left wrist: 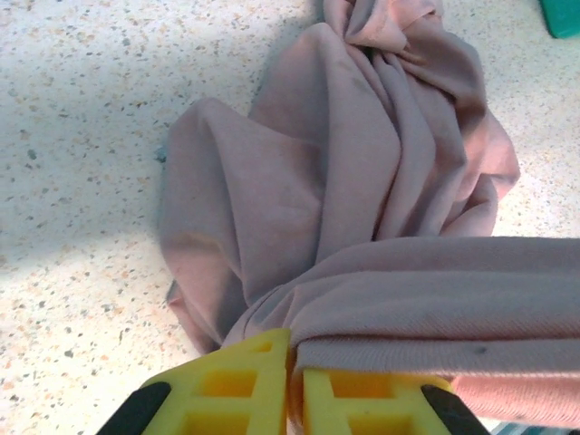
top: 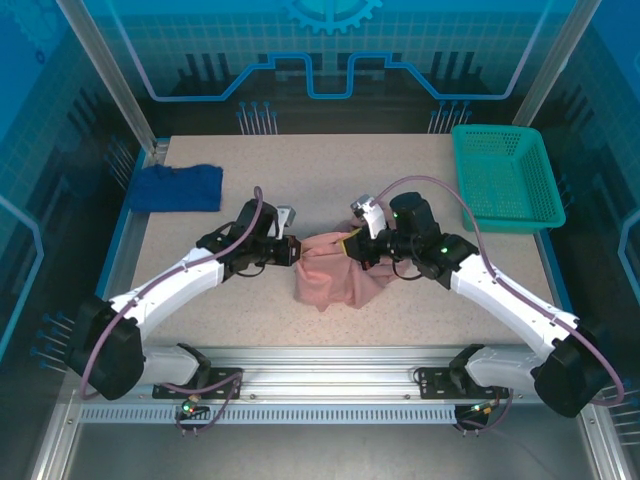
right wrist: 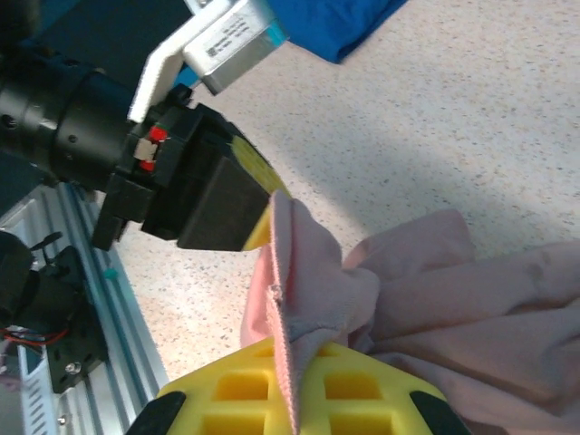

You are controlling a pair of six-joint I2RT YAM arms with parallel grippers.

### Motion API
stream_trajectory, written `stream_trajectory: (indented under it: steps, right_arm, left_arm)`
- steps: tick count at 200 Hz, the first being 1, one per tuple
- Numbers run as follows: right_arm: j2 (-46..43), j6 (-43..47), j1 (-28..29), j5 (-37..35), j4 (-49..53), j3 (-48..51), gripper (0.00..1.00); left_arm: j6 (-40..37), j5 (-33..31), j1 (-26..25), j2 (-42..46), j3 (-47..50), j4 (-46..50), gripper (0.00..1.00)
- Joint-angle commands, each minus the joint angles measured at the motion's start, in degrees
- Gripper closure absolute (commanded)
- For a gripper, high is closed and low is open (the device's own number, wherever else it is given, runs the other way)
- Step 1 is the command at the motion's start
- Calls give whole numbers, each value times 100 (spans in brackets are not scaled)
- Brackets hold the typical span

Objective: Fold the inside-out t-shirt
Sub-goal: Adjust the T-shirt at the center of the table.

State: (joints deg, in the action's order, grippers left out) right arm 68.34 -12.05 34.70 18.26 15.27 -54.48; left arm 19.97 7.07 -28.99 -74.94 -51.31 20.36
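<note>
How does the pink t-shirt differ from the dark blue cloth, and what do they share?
The pink t-shirt sits bunched in the middle; the dark blue cloth lies at the far left corner. The t-shirt is clamped in the jaws of the left gripper and right gripper; the blue cloth lies untouched. Both are fabric.

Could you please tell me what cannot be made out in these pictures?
- Top view: the shirt's collar and sleeves, lost in bunched folds.
- Left wrist view: the left gripper's body, cut off by the bottom edge.
- Right wrist view: the right gripper's body, likewise cut off.
</note>
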Motion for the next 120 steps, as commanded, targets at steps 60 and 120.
stream_trajectory:
  steps: [60, 120]
  right_arm:
    - [-2, 356, -156, -272, 535, -463, 100]
    - [196, 226, -497, -211, 811, -655, 100]
  left_arm:
    - [-121, -400, -9, 353, -139, 367, 90]
    - [-280, 759, -23, 723, 207, -182, 92]
